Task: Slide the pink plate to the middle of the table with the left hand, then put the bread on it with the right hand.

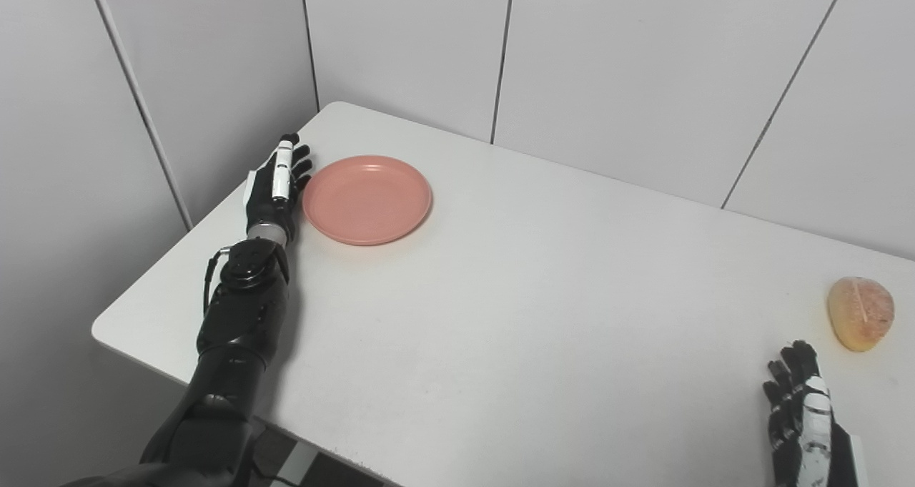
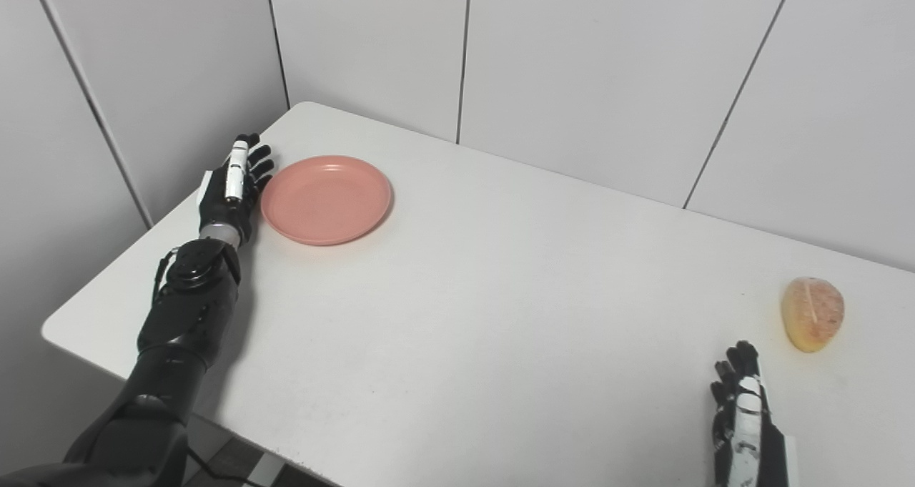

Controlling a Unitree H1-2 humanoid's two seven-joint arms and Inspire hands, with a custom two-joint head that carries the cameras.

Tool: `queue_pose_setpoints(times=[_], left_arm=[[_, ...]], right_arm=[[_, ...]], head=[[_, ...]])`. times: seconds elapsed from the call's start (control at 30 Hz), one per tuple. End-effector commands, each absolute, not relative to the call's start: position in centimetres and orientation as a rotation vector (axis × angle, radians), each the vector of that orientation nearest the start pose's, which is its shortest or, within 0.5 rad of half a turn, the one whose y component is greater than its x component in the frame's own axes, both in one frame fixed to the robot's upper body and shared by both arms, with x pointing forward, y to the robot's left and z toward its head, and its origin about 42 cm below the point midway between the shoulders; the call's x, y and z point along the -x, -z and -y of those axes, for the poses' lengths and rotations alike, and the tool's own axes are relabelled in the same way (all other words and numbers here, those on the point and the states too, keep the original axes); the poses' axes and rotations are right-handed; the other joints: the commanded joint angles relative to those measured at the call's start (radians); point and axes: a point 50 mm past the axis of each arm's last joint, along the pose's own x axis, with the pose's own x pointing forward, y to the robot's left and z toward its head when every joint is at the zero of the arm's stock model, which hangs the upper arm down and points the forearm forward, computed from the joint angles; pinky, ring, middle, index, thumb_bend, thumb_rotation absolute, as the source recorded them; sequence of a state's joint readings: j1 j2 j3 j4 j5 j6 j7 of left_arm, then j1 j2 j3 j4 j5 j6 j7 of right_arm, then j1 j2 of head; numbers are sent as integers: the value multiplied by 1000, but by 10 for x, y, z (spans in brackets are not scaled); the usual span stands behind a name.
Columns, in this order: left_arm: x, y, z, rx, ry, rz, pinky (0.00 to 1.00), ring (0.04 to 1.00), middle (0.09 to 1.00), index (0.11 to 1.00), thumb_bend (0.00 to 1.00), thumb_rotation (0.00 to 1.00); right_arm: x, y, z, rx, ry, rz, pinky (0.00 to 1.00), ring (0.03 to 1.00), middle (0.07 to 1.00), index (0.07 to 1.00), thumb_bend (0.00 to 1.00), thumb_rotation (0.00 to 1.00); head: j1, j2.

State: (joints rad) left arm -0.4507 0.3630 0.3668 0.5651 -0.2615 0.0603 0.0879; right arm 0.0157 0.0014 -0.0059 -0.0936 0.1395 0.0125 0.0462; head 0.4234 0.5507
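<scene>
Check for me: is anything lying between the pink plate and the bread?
Nothing. Both eye views show only bare white table between the pink plate and the bread. The right robot hand sits nearer than that stretch.

We record one white table, matte top, rounded corners, its far edge set close against the wall. Behind it we note pale grey wall panels, divided by thin dark seams.
</scene>
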Motion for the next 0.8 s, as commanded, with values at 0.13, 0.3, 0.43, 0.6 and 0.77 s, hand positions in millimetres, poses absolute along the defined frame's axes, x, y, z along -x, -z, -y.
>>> queue_pose_setpoints(times=[0.13, 0.3, 0.43, 0.6, 0.77], left_arm=[[-441, -162, -377, 107, -290, -49, 866, 873, 867, 852, 364, 1000], [-451, -156, -358, 98, -250, -87, 869, 869, 863, 852, 372, 1000], [-455, -154, -348, 97, -224, -110, 845, 858, 856, 844, 361, 1000], [-456, -150, -339, 92, -167, -115, 852, 861, 865, 853, 351, 1000], [-454, -143, -325, 87, -115, -132, 838, 847, 857, 845, 359, 1000]], right_arm=[[-282, -130, 202, -143, -41, 123, 981, 955, 949, 934, 113, 1000], [-282, -129, 199, -154, -51, 117, 993, 965, 959, 943, 116, 1000], [-283, -128, 196, -155, -45, 118, 986, 957, 951, 934, 120, 1000], [-284, -125, 193, -164, -47, 125, 977, 949, 943, 926, 134, 1000], [-282, -126, 188, -152, -45, 124, 938, 931, 926, 909, 135, 1000]], head=[[-12, 4], [-27, 11], [-51, 18], [-78, 27], [-106, 38]])
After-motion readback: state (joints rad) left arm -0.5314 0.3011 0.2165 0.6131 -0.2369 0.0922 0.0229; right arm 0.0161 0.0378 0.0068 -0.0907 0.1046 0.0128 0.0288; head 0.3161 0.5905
